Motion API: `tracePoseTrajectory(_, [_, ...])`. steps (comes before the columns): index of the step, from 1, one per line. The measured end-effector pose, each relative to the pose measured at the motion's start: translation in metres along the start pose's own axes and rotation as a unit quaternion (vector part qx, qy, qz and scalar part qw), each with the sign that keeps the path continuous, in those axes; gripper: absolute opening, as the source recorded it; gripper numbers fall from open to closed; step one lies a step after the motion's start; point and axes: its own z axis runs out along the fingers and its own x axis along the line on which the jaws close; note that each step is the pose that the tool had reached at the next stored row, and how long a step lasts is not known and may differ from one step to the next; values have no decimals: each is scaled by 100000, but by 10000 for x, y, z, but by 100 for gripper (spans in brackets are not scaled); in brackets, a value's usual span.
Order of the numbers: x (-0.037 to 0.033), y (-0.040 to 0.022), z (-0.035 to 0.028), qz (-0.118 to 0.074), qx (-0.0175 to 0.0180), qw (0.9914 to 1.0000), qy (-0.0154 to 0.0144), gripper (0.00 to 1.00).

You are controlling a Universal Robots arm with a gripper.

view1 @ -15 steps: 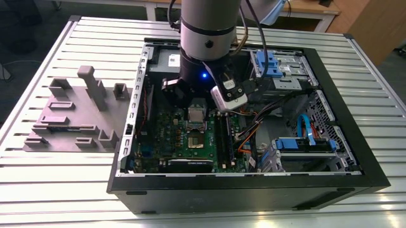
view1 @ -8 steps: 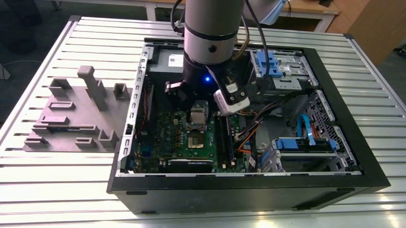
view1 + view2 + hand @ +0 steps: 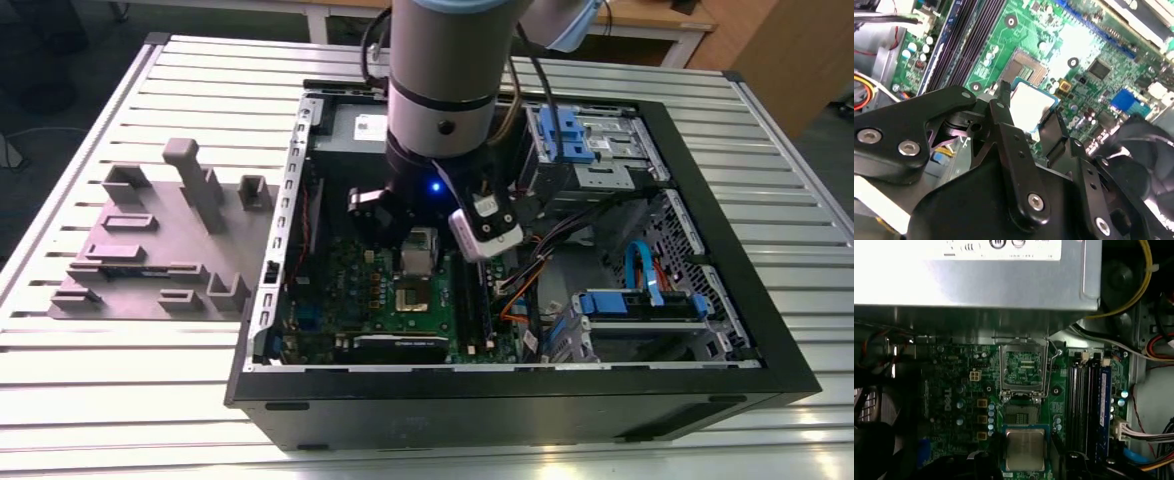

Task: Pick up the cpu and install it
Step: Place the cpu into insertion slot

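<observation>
Slatted metal tabletop (image 3: 134,380), open computer case (image 3: 534,405) on it.
Between clenched jaws, the cpu (image 3: 1030,104), poised just above the green motherboard (image 3: 1024,30), near its bare socket (image 3: 1021,415).

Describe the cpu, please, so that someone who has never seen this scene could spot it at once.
Find the open black computer case, then the green motherboard inside it. Beside the open socket, next to the long black memory sticks, the gripper holds the cpu. Unlike the dark parts around it, it is a small flat square with a plain silvery top and thin blue rim.
</observation>
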Motion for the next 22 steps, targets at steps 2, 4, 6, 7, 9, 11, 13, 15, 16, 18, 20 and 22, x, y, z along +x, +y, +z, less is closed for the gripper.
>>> tracePoseTrajectory(2, [-6, -11, 34, 25, -18, 100000, -7, 47])
tracePoseTrajectory(4, [-13, -11, 70, 30, -1, 100000, 1, 47])
tracePoseTrajectory(6, [-16, -9, 105, 38, 1, 100000, 4, 47])
tracePoseTrajectory(7, [-17, -9, 123, 36, 0, 100000, 4, 47])
tracePoseTrajectory(9, [-18, -8, 160, 30, -6, 100000, 0, 47])
tracePoseTrajectory(11, [-19, -7, 197, 30, -1, 100000, 1, 47])
tracePoseTrajectory(13, [-20, -6, 233, 29, -5, 100000, 1, 47])
tracePoseTrajectory(15, [-20, -5, 267, 27, -8, 100000, 0, 47])
tracePoseTrajectory(16, [-21, -4, 279, 26, -4, 100000, 1, 47])
tracePoseTrajectory(18, [-21, -4, 306, 30, 3, 100000, 3, 47])
tracePoseTrajectory(20, [-22, -3, 342, 30, -4, 100000, 1, 47])
tracePoseTrajectory(22, [-22, -2, 376, 32, -2, 100000, 1, 47])
